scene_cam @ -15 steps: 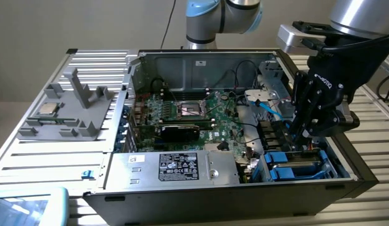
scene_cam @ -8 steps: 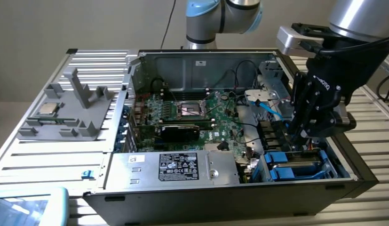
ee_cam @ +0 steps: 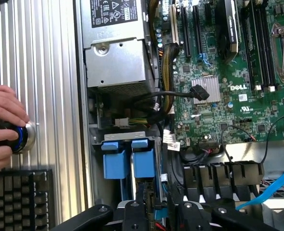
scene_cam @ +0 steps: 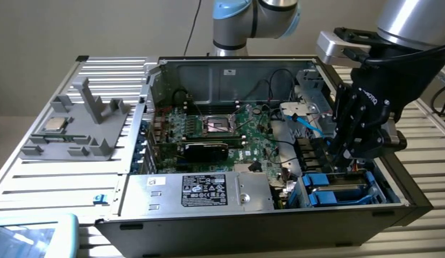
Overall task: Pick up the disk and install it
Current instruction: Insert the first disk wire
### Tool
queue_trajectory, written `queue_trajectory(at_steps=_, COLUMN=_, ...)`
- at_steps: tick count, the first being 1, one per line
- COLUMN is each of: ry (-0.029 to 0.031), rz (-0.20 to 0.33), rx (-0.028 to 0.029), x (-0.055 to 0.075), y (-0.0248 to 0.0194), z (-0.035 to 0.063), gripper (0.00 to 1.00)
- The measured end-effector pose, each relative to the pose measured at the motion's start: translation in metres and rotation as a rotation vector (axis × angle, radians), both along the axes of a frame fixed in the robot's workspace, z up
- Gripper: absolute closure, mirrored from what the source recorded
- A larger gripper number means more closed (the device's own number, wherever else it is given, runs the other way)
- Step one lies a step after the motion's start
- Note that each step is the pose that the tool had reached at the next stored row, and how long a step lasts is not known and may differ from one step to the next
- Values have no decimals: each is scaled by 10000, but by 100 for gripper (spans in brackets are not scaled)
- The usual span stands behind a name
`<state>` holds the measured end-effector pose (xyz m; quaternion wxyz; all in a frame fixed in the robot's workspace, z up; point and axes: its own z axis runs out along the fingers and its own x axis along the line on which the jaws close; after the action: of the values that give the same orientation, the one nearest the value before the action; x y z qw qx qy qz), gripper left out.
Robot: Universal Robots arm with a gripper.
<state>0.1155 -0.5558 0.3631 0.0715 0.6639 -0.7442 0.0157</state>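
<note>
The disk (scene_cam: pixel 344 188), silver-grey in a bright blue carrier, sits in the drive bay at the case's front corner, on the exterior view's right. My black gripper (scene_cam: pixel 346 164) reaches straight down onto it from above. In the wrist view the disk (ee_cam: pixel 144 166) runs edge-on from the bay back to my gripper (ee_cam: pixel 162 211). The jaws are part open at its near end, where a bit of blue tab shows between them. The disk's lower part is hidden inside the bay.
A second blue carrier (ee_cam: pixel 115 163) stands beside the disk. The power supply (scene_cam: pixel 207 191) and motherboard (scene_cam: pixel 222 129) fill the open case, and a blue cable (scene_cam: pixel 308 126) crosses near the bay. A grey fixture (scene_cam: pixel 78 129) holds a chip (scene_cam: pixel 54 124). A person's hand (ee_cam: pixel 2 125) rests on a blue-ringed button (ee_cam: pixel 21 137) above a keyboard (ee_cam: pixel 17 197).
</note>
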Motion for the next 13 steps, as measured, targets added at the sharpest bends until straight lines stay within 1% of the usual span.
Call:
queue_trajectory(at_steps=5, ry=0, rz=-16, rx=15, x=0, y=0, z=-15, gripper=69)
queue_trajectory(at_steps=6, ry=0, rz=-19, rx=18, x=0, y=0, z=-17, gripper=72)
queue_trajectory(at_steps=7, ry=0, rz=-21, rx=21, x=0, y=0, z=-18, gripper=72)
queue_trajectory(at_steps=8, ry=0, rz=-23, rx=27, x=0, y=0, z=-19, gripper=78)
queue_trajectory(at_steps=9, ry=0, rz=-24, rx=33, x=0, y=0, z=-20, gripper=78)
queue_trajectory(at_steps=10, ry=0, rz=-24, rx=38, x=0, y=0, z=-21, gripper=84)
queue_trajectory(at_steps=13, ry=0, rz=-25, rx=40, x=0, y=0, z=-20, gripper=85)
